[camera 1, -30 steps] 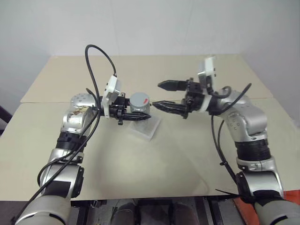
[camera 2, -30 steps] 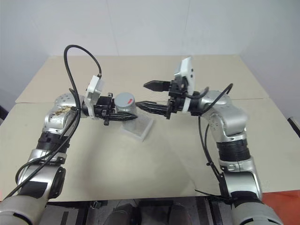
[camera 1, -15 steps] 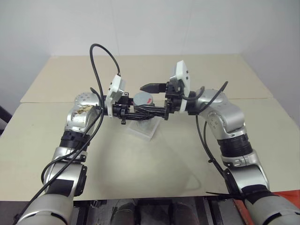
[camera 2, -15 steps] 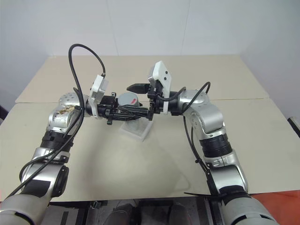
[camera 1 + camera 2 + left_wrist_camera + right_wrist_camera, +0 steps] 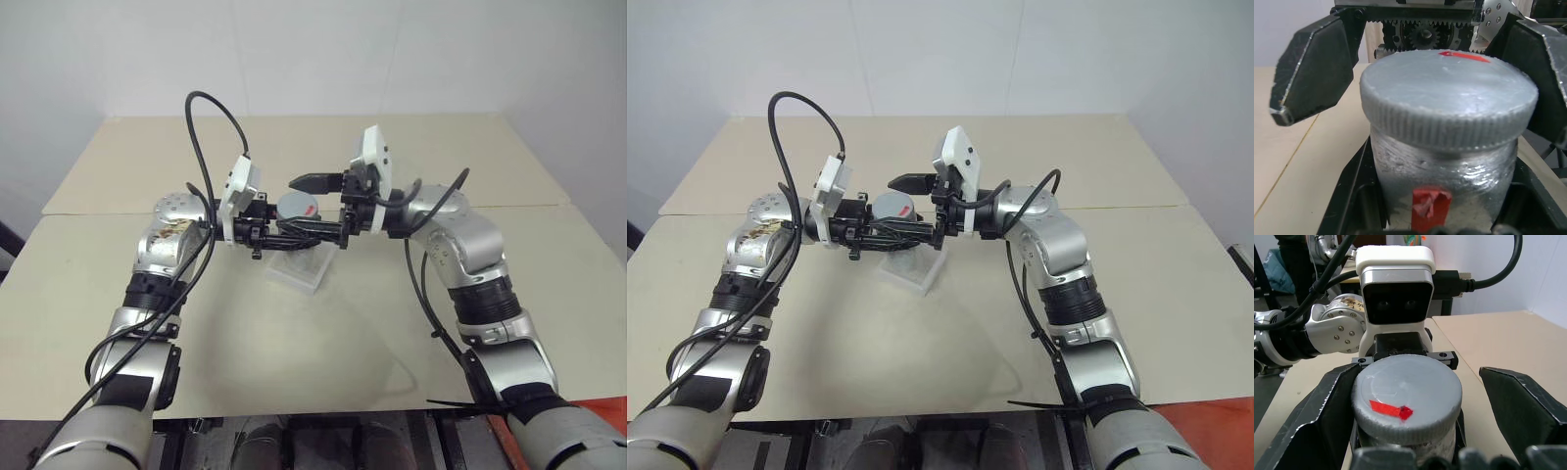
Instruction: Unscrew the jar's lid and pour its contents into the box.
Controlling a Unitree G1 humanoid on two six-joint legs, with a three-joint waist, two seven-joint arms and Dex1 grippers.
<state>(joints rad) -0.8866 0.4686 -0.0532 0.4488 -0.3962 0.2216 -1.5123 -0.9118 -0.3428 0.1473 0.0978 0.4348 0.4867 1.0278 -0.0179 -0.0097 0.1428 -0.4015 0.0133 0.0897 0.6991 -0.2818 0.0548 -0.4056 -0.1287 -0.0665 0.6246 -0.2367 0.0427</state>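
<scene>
Your left gripper point(image 5: 263, 233) is clamped tight on the jar point(image 5: 1442, 183), holding it in the air above the box point(image 5: 296, 268), which lies on the table point(image 5: 323, 343) near its middle, just short of the seam that crosses it from side to side. The grey lid point(image 5: 1408, 399) is on the jar, a red strip across its top and another red mark on the jar's side.

Your right gripper point(image 5: 312, 206) reaches in from the opposite side with its jaws spread wide, one black finger point(image 5: 1327, 411) to each side of the lid. In the right wrist view one finger sits close against the lid's ribbed edge while the other stands well apart from it; you cannot tell whether the near one touches. In the left wrist view the two fingers flank the lid.
</scene>
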